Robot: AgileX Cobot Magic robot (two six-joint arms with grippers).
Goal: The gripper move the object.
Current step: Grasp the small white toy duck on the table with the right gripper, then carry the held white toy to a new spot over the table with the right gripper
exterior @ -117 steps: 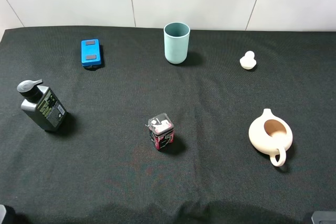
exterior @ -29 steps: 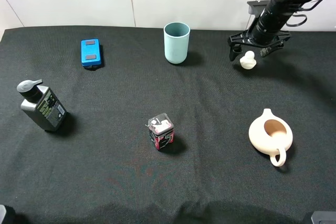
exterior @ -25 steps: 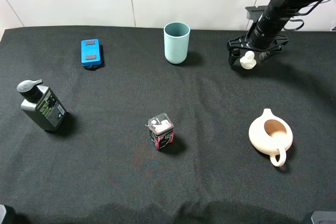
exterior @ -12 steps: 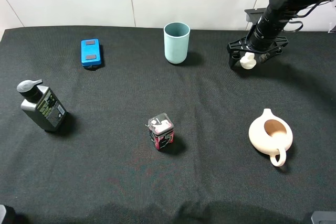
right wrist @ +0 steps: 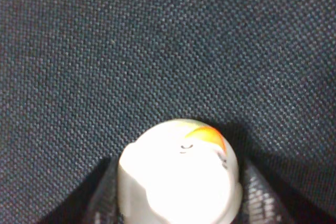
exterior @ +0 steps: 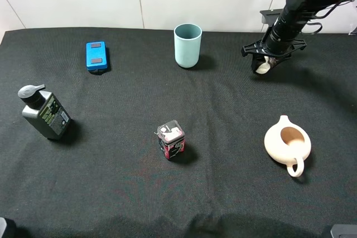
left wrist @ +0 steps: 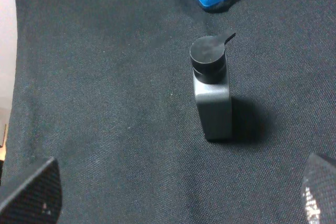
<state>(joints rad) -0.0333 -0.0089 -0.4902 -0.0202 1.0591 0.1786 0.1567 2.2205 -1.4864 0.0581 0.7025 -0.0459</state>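
The object is a tiny cream-white figurine (exterior: 261, 67) with an orange beak mark, at the far right of the black cloth. My right gripper (exterior: 264, 61) stands straight over it, and its two fingers press against the figurine's sides. In the right wrist view the figurine (right wrist: 178, 174) fills the gap between the fingers (right wrist: 106, 195) and sits on the cloth. My left gripper (left wrist: 173, 195) is open and empty; its fingertips (left wrist: 32, 192) show at the frame's corners, short of the black pump bottle (left wrist: 211, 90).
A teal cup (exterior: 187, 45) stands at the far middle and a blue box (exterior: 96, 56) at the far left. The black pump bottle (exterior: 44, 112) is at the left, a small red-and-black box (exterior: 171, 139) near the centre, and a beige pitcher (exterior: 288, 143) at the right.
My right arm came in from the right, came down over the figurine, and its spread fingers closed in on it. The other things have not moved.
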